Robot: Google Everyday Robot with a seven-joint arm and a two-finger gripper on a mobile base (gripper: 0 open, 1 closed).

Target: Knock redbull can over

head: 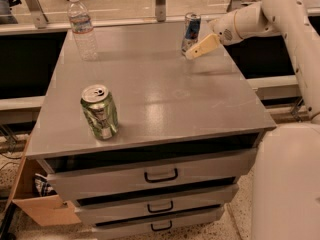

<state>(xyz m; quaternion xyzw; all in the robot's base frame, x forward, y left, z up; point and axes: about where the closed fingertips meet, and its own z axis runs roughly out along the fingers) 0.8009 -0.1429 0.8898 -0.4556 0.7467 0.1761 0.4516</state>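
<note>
The redbull can [191, 30] is a slim blue-and-silver can at the far right of the grey cabinet top [150, 84]. It stands upright. My gripper [194, 52] reaches in from the right on the white arm [250, 21]. Its yellowish fingertip touches the lower right side of the can.
A green soda can [100, 112] stands at the front left of the top. A clear plastic water bottle [82, 28] stands at the back left. Drawers [160, 175] face me below. A cardboard box [35, 204] sits on the floor at the left. The robot's white base [287, 184] is at the right.
</note>
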